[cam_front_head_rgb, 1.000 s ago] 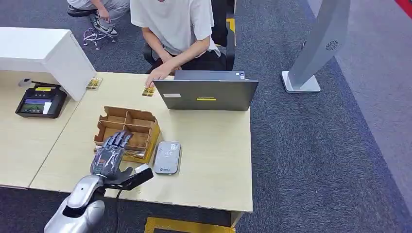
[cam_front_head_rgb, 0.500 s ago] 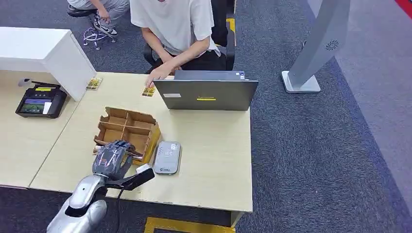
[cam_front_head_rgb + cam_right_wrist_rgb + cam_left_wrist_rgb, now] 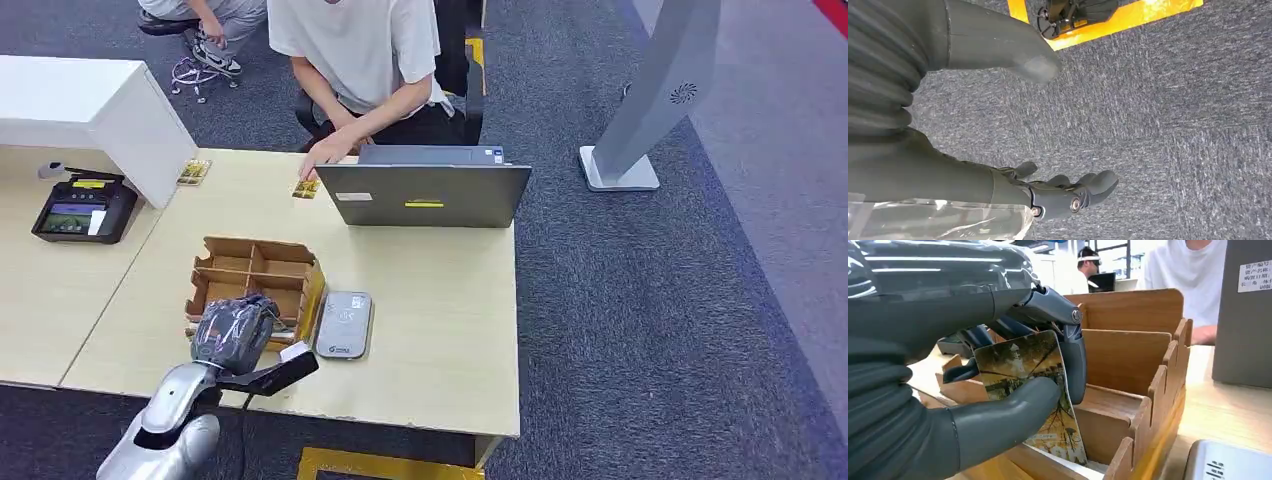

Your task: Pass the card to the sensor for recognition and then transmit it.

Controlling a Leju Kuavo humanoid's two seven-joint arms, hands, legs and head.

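1. Cardboard divider box (image 3: 255, 285) sits on the table (image 3: 440, 330) directly under and ahead of the left hand (image 3: 233, 333); from the head view the hand hides the box's near compartments.
2. Left hand pinches the card (image 3: 1030, 390) between thumb and fingers (image 3: 1075, 365). Card is tilted, with its lower edge down inside a near compartment. Thumb covers the card's middle; print on it is too small to read.
3. Whether the card's bottom edge touches the box floor: cannot tell, a divider blocks it.
4. Sensor (image 3: 345, 324), a grey pad, lies flat just beside the box, on the thumb side of the left hand. In the left wrist view it's cut off at the frame corner.
5. Open tabletop beyond the sensor, out to the table's far side edge. Laptop (image 3: 425, 192) stands well ahead of the hand, with a person (image 3: 360, 50) seated behind it.
6. Right hand (image 3: 1013, 125) hangs over grey carpet, fingers apart, holding nothing.
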